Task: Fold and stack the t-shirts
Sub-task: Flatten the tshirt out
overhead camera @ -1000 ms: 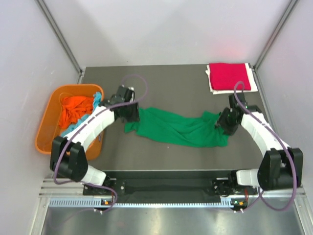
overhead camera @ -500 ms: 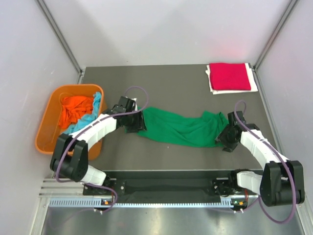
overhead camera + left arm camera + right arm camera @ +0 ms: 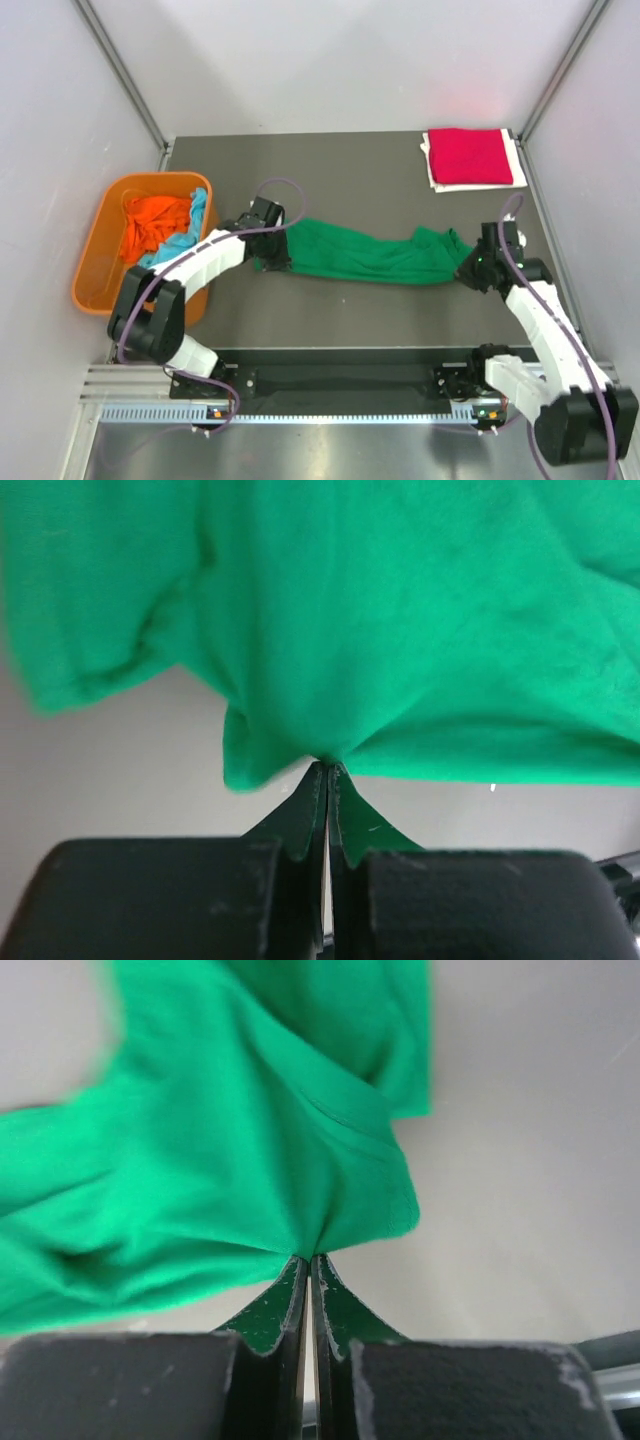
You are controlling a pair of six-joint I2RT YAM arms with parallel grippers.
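Observation:
A bright green t-shirt [image 3: 370, 255] stretches in a band across the middle of the dark table, lifted between both arms. My left gripper [image 3: 275, 250] is shut on its left end; in the left wrist view the cloth [image 3: 400, 630] bunches into the pinched fingertips [image 3: 329, 767]. My right gripper [image 3: 470, 262] is shut on the right end, the cloth [image 3: 220, 1160] gathered at its closed tips [image 3: 309, 1257]. A crimson red t-shirt [image 3: 470, 156] lies folded at the back right. Orange [image 3: 150, 222] and light blue [image 3: 198, 210] t-shirts lie crumpled in the tub.
The orange plastic tub [image 3: 95, 270] stands on the table at its left edge beside the left arm. A white sheet [image 3: 513, 150] lies under the red shirt. Metal posts and light walls close in the table [image 3: 340, 170] on three sides.
Both grippers have closed on the ends of the green shirt. The right gripper has barely moved, and the shirt still stretches in a loose band.

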